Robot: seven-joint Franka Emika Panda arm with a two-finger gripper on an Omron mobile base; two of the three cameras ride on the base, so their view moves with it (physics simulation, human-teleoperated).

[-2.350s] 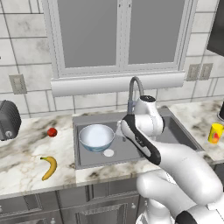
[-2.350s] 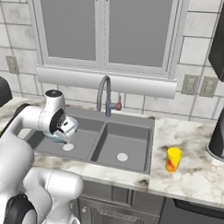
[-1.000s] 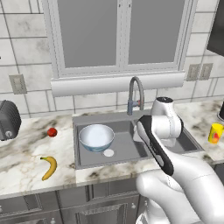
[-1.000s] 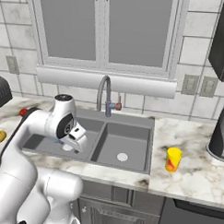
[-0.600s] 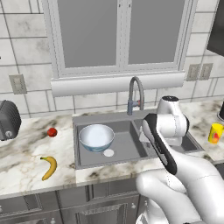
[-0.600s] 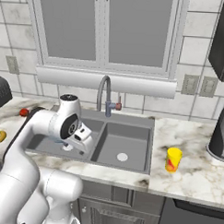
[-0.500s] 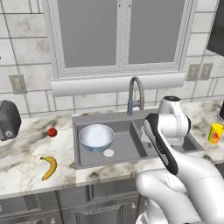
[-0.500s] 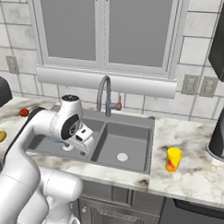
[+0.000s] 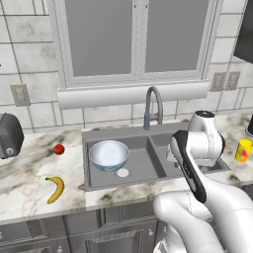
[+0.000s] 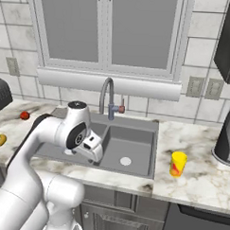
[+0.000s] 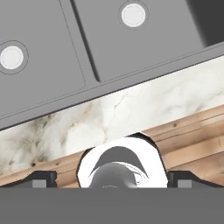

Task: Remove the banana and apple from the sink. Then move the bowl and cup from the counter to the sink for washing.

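Observation:
The blue-grey bowl (image 9: 108, 154) sits in the left basin of the dark sink (image 9: 159, 133), beside a white drain. On the marble counter (image 9: 29, 173) left of the sink lie the yellow banana (image 9: 55, 189) and the small red apple (image 9: 59, 149). The yellow cup (image 10: 177, 164) stands on the counter right of the sink. My gripper (image 10: 94, 152) hovers over the sink's front edge near the divider, pointing down. In the hand view my gripper (image 11: 112, 178) is open, its fingertips (image 11: 41, 179) far apart, nothing between them, with both basins above.
A curved grey faucet (image 9: 153, 106) rises behind the sink. A dark toaster (image 9: 7, 143) stands at the far left of the counter and a dark kettle (image 10: 227, 138) at the far right. Tiled wall and a window close the back.
My arm has swung from above the bowl in the left basin rightward to the middle and front of the sink. The jaws stayed open. Bowl, fruit and cup have not moved.

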